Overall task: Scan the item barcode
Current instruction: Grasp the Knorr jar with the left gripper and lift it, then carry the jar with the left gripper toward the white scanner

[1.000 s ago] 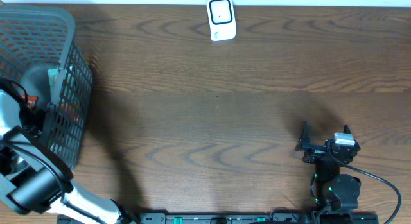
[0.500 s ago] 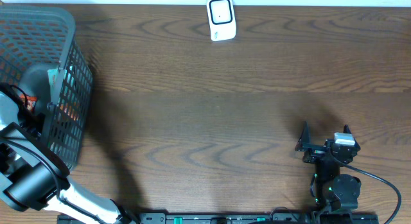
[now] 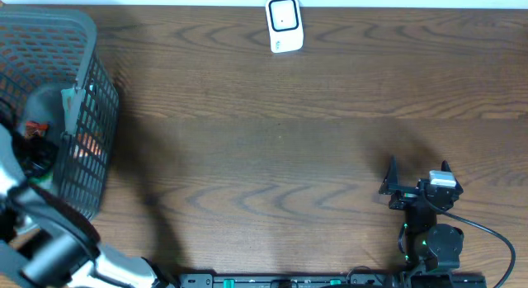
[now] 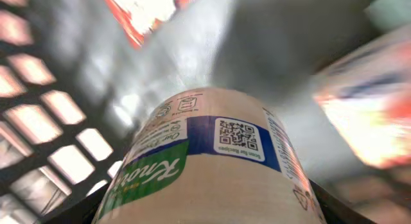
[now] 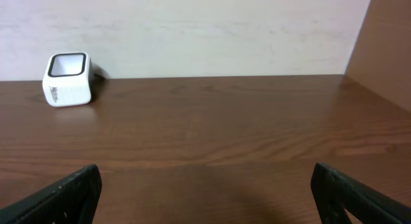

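A: Where's the item?
B: Knorr canister [image 4: 212, 153] is inside the grey mesh basket [image 3: 82, 40], far L end of the desk [image 3: 272, 156]. Label faces the wrist cam: green Knorr logo, QR code on a blue band.
A: L hand?
B: L hand [image 4: 205, 208] is down in the basket w/ its fingers [image 4: 70, 211] pressed on both sides of the canister, so it's holding it.
A: Other stuff in there?
B: Blurred orange-red packs [image 4: 366, 121] beside it, can't read them.
A: R hand?
B: R hand [image 3: 419, 168] is spread wide and empty, well above the desk nr the front R corner.
A: Scanner?
B: White barcode scanner [image 3: 284, 24] stands at the back edge, approx mid-desk, well apart from the basket and both hands.
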Available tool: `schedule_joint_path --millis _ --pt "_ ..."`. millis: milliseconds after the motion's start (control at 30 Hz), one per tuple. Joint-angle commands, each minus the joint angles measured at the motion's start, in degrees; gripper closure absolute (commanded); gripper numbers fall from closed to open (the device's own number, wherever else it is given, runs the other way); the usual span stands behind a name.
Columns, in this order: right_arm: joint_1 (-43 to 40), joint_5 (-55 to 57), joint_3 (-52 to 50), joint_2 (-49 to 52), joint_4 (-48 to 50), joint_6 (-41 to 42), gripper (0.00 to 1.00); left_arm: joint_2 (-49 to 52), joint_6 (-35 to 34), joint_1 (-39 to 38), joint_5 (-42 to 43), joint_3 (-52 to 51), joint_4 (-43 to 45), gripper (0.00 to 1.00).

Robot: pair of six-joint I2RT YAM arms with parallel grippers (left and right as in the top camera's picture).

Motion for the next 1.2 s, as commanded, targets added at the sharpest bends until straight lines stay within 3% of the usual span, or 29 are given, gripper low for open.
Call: schedule_joint_path --millis 0,300,500,600,767,800,900,1033,1167 --pt "0.39 -0.07 -0.17 -0.09 -0.04 -0.63 0.01 -8.72 -0.83 0.28 2.03 4.22 -0.72 0.32" --pt "0.39 -0.07 -0.17 -0.09 -0.04 -0.66 0.01 -26.16 -1.49 0.24 23.02 4.50 1.99 0.31" --pt "0.39 -0.07 -0.17 -0.09 -0.04 -0.63 0.01 -35.23 -8.98 -4.22 37.75 4.50 11.30 0.31" --pt "0.39 -0.07 -0.17 -0.09 -0.04 -0.66 0.01 -36.87 -12.55 -9.84 38.10 4.50 14.10 0.31" --pt "0.39 -0.07 -0.17 -0.09 -0.04 -0.63 0.01 -34.84 -12.79 -25.18 36.65 4.46 14.82 0.31" --pt "0.39 -0.07 -0.17 -0.09 -0.04 -0.63 0.01 -32.65 -11.23 -31.61 34.53 4.44 14.84 0.31" --pt "0.39 -0.07 -0.17 -0.09 -0.04 -0.66 0.01 -28.11 -8.11 -40.96 29.94 4.44 14.82 0.31" --pt "0.39 -0.07 -0.17 -0.09 -0.04 -0.63 0.01 -19.67 0.81 -51.78 28.55 4.44 14.62 0.31" --pt "0.39 -0.07 -0.17 -0.09 -0.04 -0.63 0.01 -12.00 9.53 -57.96 28.55 4.44 13.14 0.31"
